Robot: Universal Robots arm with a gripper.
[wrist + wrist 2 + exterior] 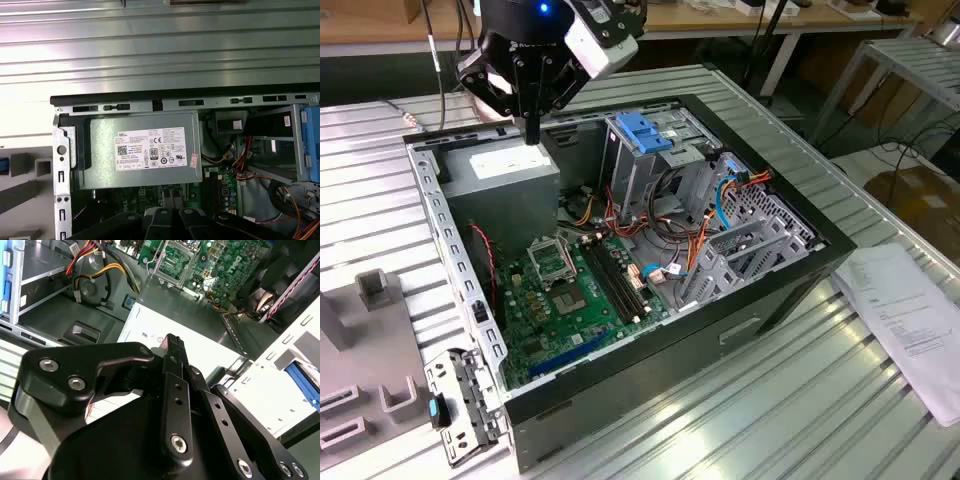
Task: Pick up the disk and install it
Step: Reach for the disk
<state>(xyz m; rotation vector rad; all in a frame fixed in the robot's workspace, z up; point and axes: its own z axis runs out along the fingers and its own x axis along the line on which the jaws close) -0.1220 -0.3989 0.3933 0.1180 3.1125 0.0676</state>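
My gripper hangs over the back corner of the open computer case, just above the grey power supply. Its black fingers are pressed together with nothing between them. Past the case's side rail, a flat part with a bright blue edge rests among pale grey holders. It looks like the disk, which is out of the exterior view. The gripper is well apart from it. The labelled power supply lies directly under the wrist.
A tall grey drive cage with a blue tab stands inside the case beside the green motherboard and loose cables. A perforated silver bracket with a blue knob leans at the case's front corner. Papers lie on the slatted metal table.
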